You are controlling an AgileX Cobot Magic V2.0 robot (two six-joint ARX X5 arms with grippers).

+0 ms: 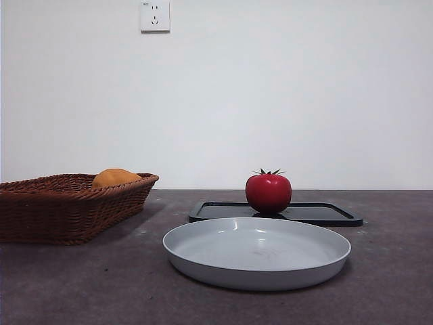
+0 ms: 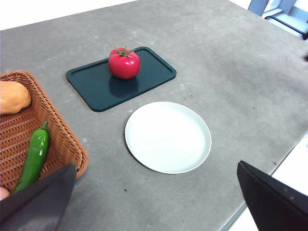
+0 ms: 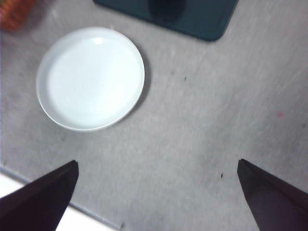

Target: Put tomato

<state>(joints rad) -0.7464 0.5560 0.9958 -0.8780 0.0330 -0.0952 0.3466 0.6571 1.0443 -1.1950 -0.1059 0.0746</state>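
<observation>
Grey speckled desk (image 1: 379, 271) runs back to a plain white wall with a socket (image 1: 155, 15) high up. Tomato (image 1: 268, 192) stands upright, green stem on top, on the dark tray (image 1: 325, 213); wrist view places it about midway along the tray's length. Just beside the tray, nearer the front camera and not touching it, sits the shallow white plate (image 1: 257, 261), nothing in it. Wicker basket (image 1: 61, 206) stands apart to the side, holding an orange-yellow fruit (image 1: 114, 177) and a green pepper (image 2: 33, 156). Left pincer (image 2: 156, 197): jaws spread wide, holding nothing, high over the desk near the basket. Right pincer (image 3: 156, 192): jaws likewise spread wide, nothing held, above bare desk beside the plate. Neither arm shows in the front view.
</observation>
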